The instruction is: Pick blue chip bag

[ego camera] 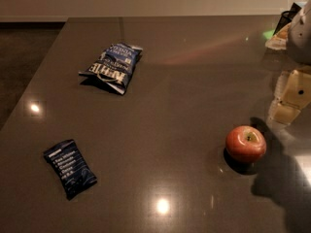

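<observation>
Camera view, sole view. Item 1: blue chip bag [112,67], crinkled and puffy with white lettering, lying flat on the dark tabletop [184,101] at about 10 o'clock, touching nothing. Item 2: small flat dark-blue bar wrapper [70,168], at about 8 o'clock, well apart from the bag. Item 3: red apple [246,143], at about 4 o'clock, near the gripper. Item 4: gripper [290,101], cream-coloured, at 3 o'clock by the right edge, above the table, holding nothing and well apart from the bag; it is set wide open. Risks, as judged: the reach toward 10 o'clock starts close to the apple, so a low sweep could knock it rolling; the two blue packets could be confused, sending the arm to the wrapper; the foil may crumple or slip under a pinch on its puffed middle, and a shallow grip could push the bag along the glossy surface. Not legible: the arm is cut off at the right edge, and the objects at 2 o'clock are too dim to name.
</observation>
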`<state>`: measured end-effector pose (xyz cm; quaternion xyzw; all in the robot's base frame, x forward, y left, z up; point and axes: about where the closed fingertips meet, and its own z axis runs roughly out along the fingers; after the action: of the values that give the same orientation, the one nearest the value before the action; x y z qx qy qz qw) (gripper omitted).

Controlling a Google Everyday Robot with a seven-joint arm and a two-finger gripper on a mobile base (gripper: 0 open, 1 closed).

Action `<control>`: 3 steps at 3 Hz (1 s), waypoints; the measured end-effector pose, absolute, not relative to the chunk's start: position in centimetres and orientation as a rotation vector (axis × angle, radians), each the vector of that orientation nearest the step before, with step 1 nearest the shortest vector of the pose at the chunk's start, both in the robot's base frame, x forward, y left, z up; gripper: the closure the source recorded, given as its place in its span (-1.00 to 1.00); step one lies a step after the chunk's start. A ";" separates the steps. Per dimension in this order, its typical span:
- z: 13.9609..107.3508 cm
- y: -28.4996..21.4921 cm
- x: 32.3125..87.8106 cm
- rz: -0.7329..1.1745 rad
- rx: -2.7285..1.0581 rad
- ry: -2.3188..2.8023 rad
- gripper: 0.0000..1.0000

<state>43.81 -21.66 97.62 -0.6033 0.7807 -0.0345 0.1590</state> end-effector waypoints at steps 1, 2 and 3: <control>97.6 -21.7 43.8 -0.099 -1.724 2.232 -1.00; 97.5 -17.8 47.8 -0.078 -1.685 2.234 -1.00; 96.9 -13.8 52.0 -0.037 -1.624 2.246 -1.00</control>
<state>52.03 -13.77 96.86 -0.5758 0.7966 -0.0130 0.1837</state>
